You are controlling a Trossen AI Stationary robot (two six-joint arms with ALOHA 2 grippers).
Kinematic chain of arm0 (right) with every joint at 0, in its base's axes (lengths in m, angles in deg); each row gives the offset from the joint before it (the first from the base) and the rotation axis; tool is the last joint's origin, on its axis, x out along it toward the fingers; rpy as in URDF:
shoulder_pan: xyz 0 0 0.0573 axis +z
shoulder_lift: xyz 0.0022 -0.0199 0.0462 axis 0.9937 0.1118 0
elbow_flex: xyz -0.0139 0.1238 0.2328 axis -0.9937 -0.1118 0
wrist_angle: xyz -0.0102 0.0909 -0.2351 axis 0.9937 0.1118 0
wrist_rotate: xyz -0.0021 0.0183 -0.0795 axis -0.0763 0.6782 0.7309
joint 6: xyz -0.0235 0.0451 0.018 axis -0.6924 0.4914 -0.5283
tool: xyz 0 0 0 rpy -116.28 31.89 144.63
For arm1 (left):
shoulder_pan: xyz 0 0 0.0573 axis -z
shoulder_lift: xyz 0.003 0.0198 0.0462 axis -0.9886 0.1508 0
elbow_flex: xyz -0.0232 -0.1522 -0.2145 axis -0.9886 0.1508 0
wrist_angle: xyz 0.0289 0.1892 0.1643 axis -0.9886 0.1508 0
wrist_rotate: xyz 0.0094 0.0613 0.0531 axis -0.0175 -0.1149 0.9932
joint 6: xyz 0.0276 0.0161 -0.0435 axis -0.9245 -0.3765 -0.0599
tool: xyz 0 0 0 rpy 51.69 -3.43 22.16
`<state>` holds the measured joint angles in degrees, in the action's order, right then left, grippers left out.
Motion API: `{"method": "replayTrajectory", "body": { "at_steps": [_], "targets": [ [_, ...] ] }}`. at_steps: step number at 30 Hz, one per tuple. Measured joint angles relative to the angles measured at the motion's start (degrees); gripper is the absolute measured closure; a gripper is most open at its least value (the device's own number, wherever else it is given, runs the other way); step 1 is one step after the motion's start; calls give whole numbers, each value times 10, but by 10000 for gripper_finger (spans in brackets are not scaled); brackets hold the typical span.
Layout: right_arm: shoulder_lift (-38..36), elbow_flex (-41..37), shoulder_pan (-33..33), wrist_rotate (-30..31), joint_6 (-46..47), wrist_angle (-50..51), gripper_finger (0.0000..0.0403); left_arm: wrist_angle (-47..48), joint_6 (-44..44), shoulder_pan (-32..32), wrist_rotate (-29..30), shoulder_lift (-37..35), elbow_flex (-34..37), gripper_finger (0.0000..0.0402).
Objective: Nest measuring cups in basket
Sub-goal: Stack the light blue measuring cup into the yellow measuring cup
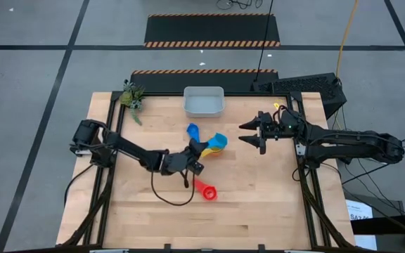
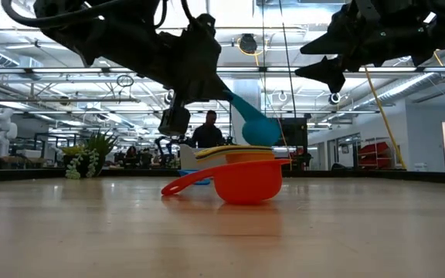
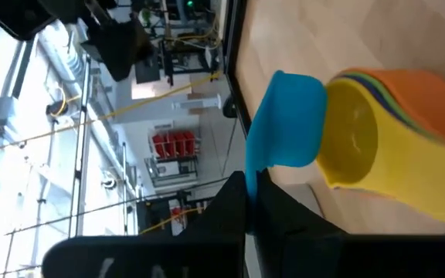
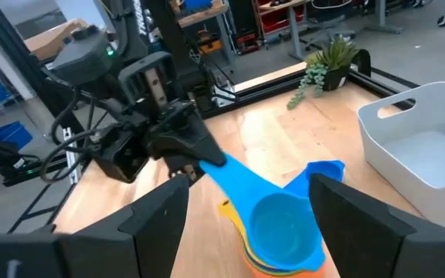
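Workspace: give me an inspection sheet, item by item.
Surface: wooden table, bare at the front.
Job's things: white basket at the back edge, nothing in it; stack of cups mid-table, yellow and orange showing; blue cup lying beside the stack; red cup alone nearer the front; light blue cup held by its handle over the stack.
Clutter: small green plant at the back left corner.
Grippers: left gripper shut on the light blue cup's handle; right gripper open, empty, right of the stack.
Cables: black cable looping in the air by the left arm.
Surroundings: person standing beyond the table.
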<state>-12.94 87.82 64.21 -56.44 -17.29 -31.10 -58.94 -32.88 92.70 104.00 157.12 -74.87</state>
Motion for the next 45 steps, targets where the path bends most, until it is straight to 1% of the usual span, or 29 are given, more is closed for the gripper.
{"method": "replayTrajectory", "body": {
  "at_steps": [4, 9, 14, 19, 22, 29, 35, 39, 43, 45],
  "targets": [
    [0, 0, 0, 0, 0, -2, 140, 2, -3, -2, 0, 0, 0, 387],
    [0, 0, 0, 0, -1, -3, 140, -5, -8, 4, 3, -2, 0, 396],
    [0, 0, 0, 0, -2, -3, 140, -6, -9, 4, 13, -2, 0, 384],
    [0, 0, 0, 0, -1, -3, 140, 15, 2, 4, 16, -3, 0, 395],
    [0, 0, 0, 0, -1, -3, 140, 17, 16, 4, 15, -3, 0, 391],
    [0, 0, 0, 0, 0, -3, 140, 47, 55, 4, 18, -3, 0, 352],
    [0, 0, 0, 0, 0, -7, 140, 90, 123, 4, 20, -3, 0, 321],
    [0, 0, 0, -23, 10, -32, 140, 120, 152, 4, 14, -3, 0, 277],
    [0, 0, 0, -56, 17, -63, 140, 121, 179, 4, 11, -5, 0, 224],
    [0, 0, 0, -56, 17, -66, 140, 122, 204, 7, 11, -12, 1, 202]
  ]
}}
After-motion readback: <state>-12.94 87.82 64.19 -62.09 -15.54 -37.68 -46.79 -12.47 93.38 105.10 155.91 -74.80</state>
